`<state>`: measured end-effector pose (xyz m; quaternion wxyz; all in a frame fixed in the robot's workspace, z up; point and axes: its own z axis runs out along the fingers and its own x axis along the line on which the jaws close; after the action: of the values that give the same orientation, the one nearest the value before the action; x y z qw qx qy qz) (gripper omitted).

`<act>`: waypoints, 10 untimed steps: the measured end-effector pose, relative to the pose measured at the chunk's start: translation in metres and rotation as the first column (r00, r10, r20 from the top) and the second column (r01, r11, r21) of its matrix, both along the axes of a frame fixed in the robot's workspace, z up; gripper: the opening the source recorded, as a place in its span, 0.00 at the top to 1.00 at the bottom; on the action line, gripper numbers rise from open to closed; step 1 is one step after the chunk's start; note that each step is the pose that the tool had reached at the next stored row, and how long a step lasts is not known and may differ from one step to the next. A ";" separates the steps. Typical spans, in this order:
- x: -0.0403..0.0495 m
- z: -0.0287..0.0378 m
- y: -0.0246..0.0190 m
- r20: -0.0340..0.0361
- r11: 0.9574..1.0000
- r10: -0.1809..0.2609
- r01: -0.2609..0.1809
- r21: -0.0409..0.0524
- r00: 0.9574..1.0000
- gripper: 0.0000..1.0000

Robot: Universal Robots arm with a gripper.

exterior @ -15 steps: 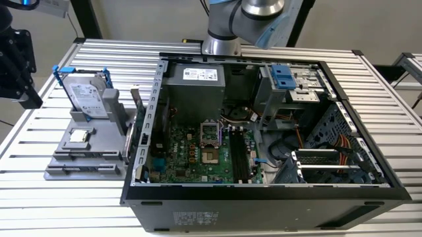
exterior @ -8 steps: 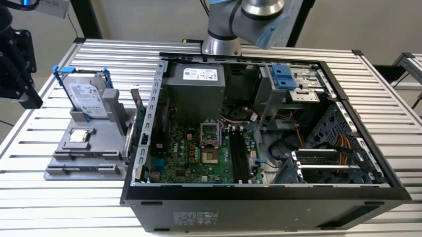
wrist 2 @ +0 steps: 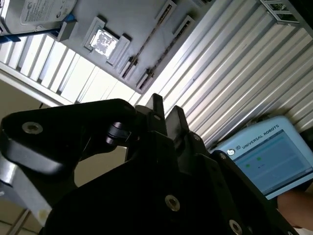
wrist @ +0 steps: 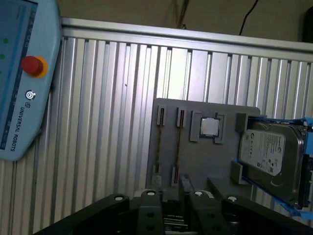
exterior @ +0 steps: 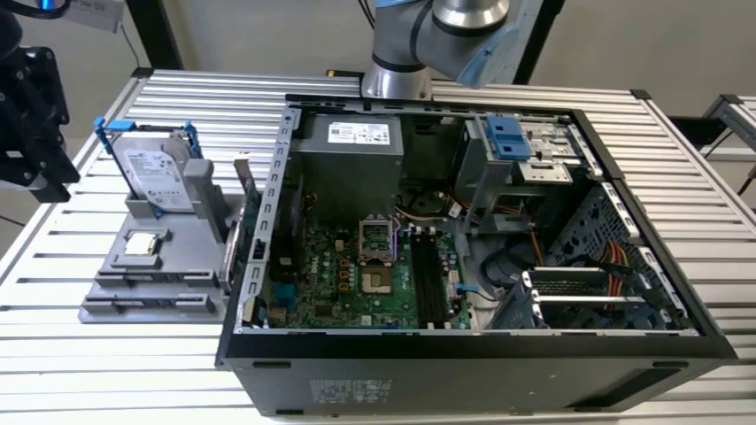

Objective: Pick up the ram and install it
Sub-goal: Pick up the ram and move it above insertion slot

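Observation:
The ram (wrist: 179, 143) is a thin stick seen edge-on, standing in a slot of the grey holder (wrist: 210, 166), with a second like strip (wrist: 160, 142) beside it. In the second wrist view the same two strips (wrist 2: 164, 41) lie along the holder (wrist 2: 132, 19). My gripper (wrist: 174, 188) (wrist 2: 165, 107) hangs well clear of the holder, its black fingers close together with nothing between them. In the exterior view the arm's black wrist head (exterior: 34, 115) is at the far left, beside the holder (exterior: 130, 274).
An open computer case (exterior: 473, 350) lies on the slatted table, its motherboard (exterior: 343, 274) and long black slots (exterior: 428, 283) facing up. The holder also carries a silver hard drive (exterior: 154, 173) and a square CPU (exterior: 142, 243). A blue teach pendant (wrist: 22, 73) lies nearby.

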<state>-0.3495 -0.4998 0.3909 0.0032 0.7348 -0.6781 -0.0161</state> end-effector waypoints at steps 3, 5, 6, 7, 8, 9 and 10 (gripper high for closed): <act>0.0002 0.0000 -0.0001 0.000 1.000 0.000 0.000 0.000 1.000 0.00; 0.0002 0.0000 -0.0001 0.000 1.000 -0.001 0.001 0.000 1.000 0.00; 0.0002 0.0000 -0.0001 0.000 1.000 -0.001 0.001 0.000 1.000 0.00; 0.0001 0.0000 0.0000 0.000 1.000 -0.001 0.001 0.000 1.000 0.00; 0.0001 0.0000 0.0000 0.000 1.000 -0.001 0.001 0.000 1.000 0.00; 0.0001 0.0000 0.0000 0.000 1.000 -0.001 0.001 0.000 1.000 0.00; 0.0000 -0.0001 0.0000 0.000 1.000 -0.003 0.003 0.000 1.000 0.00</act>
<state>-0.3494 -0.4998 0.3908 0.0032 0.7338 -0.6792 -0.0161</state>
